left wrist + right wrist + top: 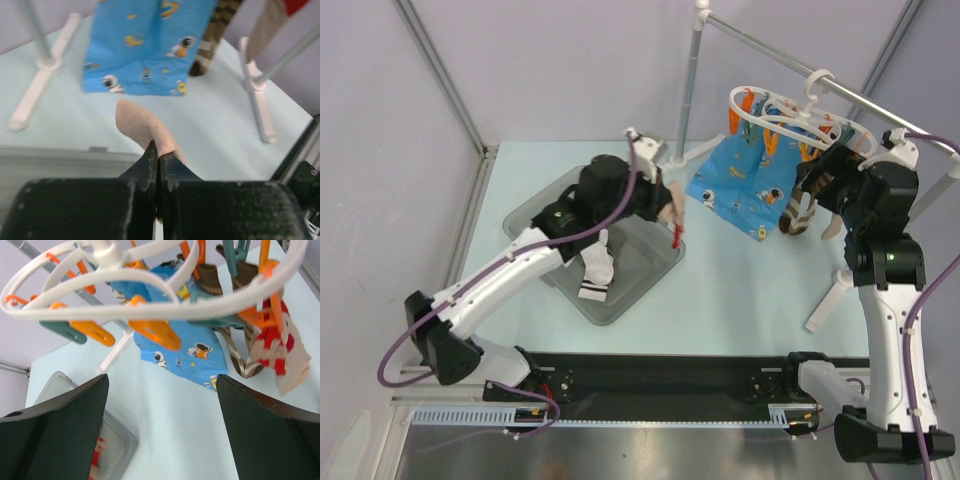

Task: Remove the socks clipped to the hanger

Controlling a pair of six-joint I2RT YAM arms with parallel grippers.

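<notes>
Here the left jaws pinch a beige sock [142, 125] above the grey bin [645, 265]. The right jaws stand spread just below the hanger [115, 312], where the blue cloth [175, 347] and striped sock [240, 360] hang clipped.

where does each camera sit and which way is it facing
Top external: above and behind the robot, looking down on the table; left arm reaches over the bin, right arm up at the hanger.
Left wrist: on the left arm, looking forward past the shut left tool pinching a beige sock, toward the rack feet.
Right wrist: below the hanger, looking out and slightly down between the fingers of the open right tool.
Shared: the blue cloth shows in all three.
</notes>
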